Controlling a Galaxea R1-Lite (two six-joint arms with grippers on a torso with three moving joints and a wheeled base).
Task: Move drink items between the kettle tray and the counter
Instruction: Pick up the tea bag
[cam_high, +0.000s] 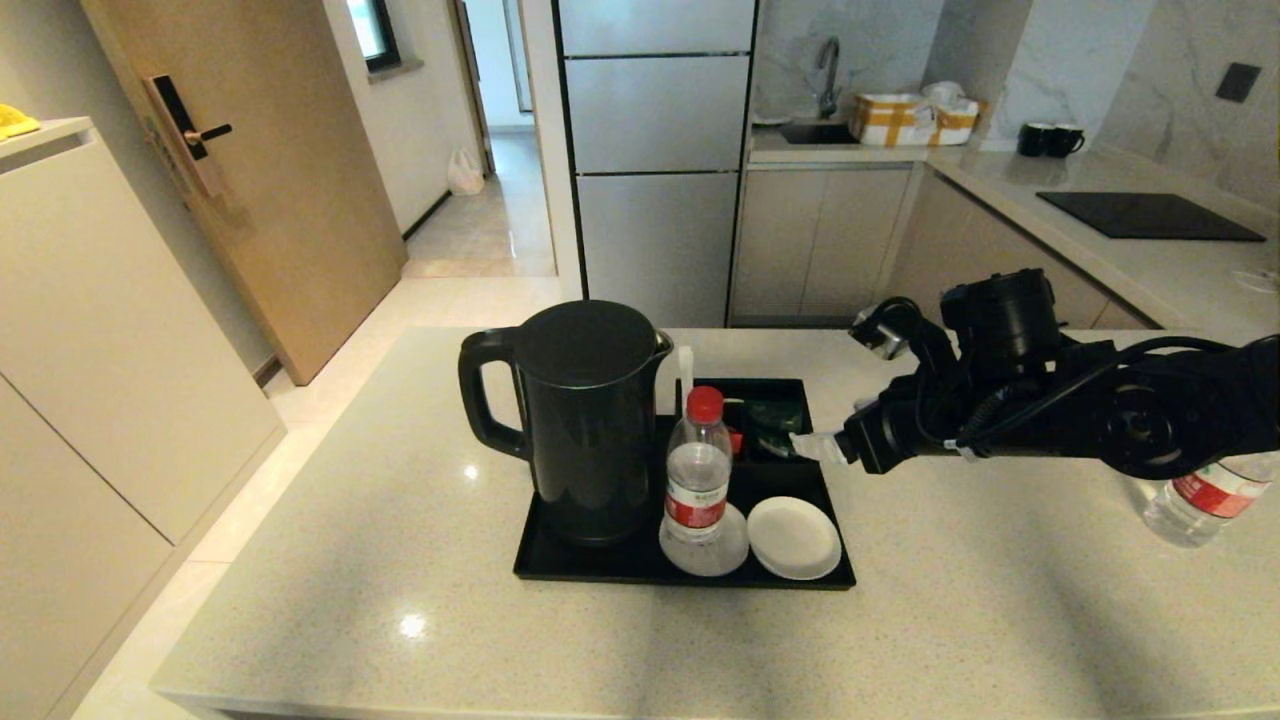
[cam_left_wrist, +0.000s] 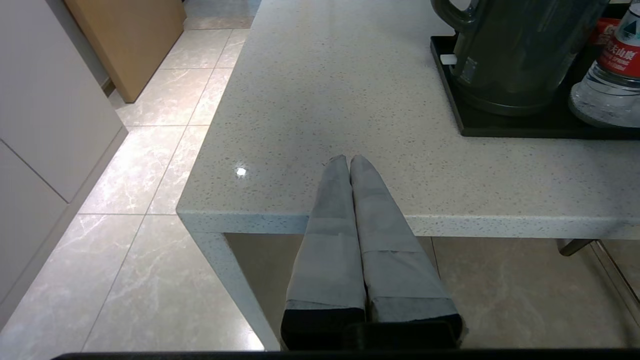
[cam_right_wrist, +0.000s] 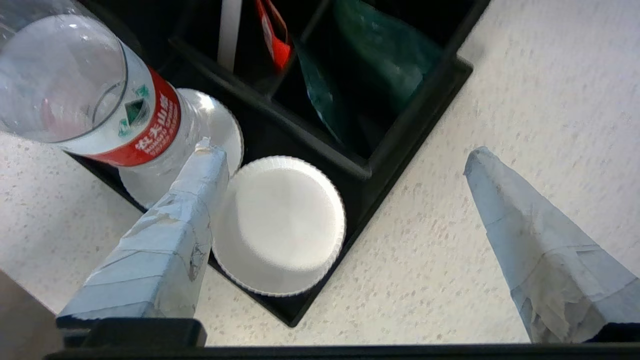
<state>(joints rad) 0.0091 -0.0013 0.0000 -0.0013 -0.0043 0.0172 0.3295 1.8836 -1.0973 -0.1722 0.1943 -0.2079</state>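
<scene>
Head view: right gripper (cam_high: 812, 446) spread wide, empty, at kettle tray (cam_high: 600, 570) edge beside green sachet (cam_high: 775, 418), likely lining up pick. Water bottle (cam_high: 697, 470) upright on coaster.
Left wrist view: left gripper (cam_left_wrist: 348, 165) closed, empty, parked off counter (cam_left_wrist: 325, 100) edge.
Right wrist view: sachet tilted in corner compartment.

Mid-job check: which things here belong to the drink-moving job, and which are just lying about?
Job:
- bottle, standing on the tray
- green sachet, in a tray compartment
- counter
- second bottle, on the counter under the right arm
- right claw, open, over the tray's edge

Lying about:
- kettle
- white coasters
- red sachet
- left claw, shut, parked at the counter's edge
</scene>
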